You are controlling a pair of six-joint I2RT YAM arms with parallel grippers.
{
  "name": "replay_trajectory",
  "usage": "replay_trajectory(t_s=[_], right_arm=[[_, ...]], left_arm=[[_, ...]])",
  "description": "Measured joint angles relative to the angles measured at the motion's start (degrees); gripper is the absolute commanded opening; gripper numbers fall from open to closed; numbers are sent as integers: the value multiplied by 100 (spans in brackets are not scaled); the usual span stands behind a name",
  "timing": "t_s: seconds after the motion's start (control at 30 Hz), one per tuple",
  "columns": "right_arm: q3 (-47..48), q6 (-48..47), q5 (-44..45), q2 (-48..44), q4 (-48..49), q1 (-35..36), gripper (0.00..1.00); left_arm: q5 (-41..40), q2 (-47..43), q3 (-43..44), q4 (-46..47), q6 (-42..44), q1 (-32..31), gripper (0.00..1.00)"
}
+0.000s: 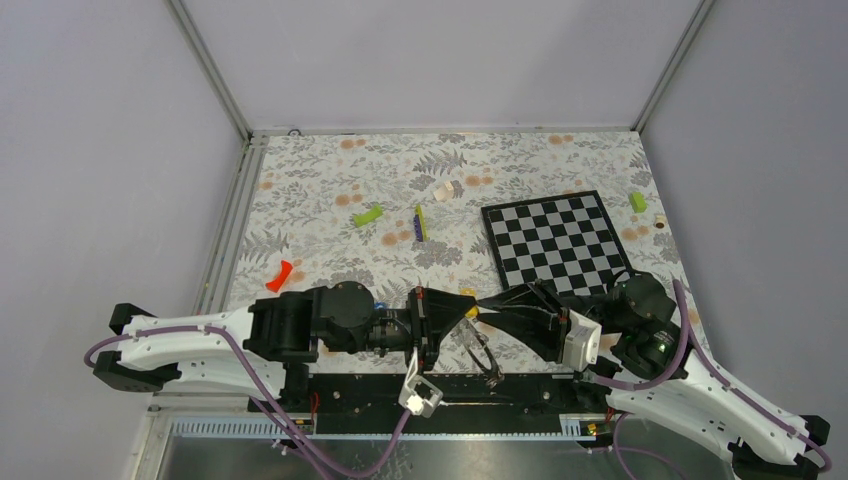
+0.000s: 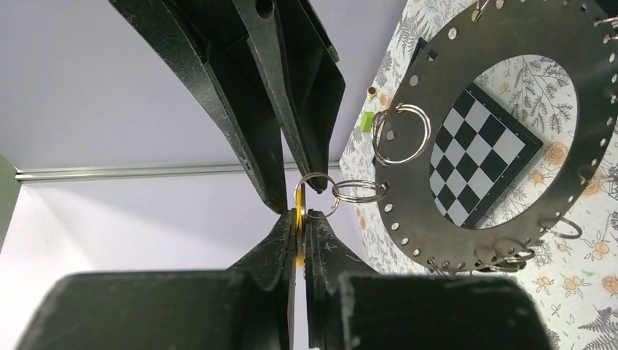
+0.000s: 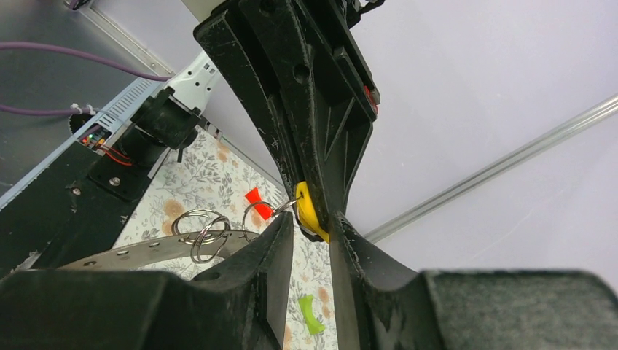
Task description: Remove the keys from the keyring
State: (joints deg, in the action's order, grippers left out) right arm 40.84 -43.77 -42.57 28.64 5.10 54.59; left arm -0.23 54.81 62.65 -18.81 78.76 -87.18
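Observation:
The keyring [image 2: 408, 219] is a wide grey metal hoop pierced with small holes, held up off the table just right of my left gripper, with several small split rings hanging from it. It also shows edge-on as the keyring [image 3: 146, 251]. One key with a yellow tag [image 3: 306, 210] hangs from it by linked split rings [image 2: 358, 191]. My left gripper [image 2: 301, 219] is shut on the yellow tag [image 2: 299, 222]. My right gripper [image 3: 312, 222] faces it tip to tip, its jaws apart and straddling the tag. Both meet above the near table edge, left gripper [image 1: 462, 308] and right gripper [image 1: 482, 303].
A checkered board [image 1: 560, 240] lies at the right. Lime-green blocks [image 1: 368, 215] [image 1: 637, 201], a thin yellow-green and purple stick [image 1: 420, 222] and a beige piece [image 1: 447, 190] sit further back. A red piece [image 1: 280, 275] lies at the left.

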Motion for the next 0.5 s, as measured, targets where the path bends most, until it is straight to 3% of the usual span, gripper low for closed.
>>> replay_trajectory(t_s=[0.27, 0.5], right_arm=[[-13, -313, 50, 61, 96, 0, 33], [-66, -420, 92, 72, 304, 0, 29]], left_arm=[[-2, 0, 0, 68, -107, 0, 0], [-46, -2, 0, 173, -160, 2, 0]])
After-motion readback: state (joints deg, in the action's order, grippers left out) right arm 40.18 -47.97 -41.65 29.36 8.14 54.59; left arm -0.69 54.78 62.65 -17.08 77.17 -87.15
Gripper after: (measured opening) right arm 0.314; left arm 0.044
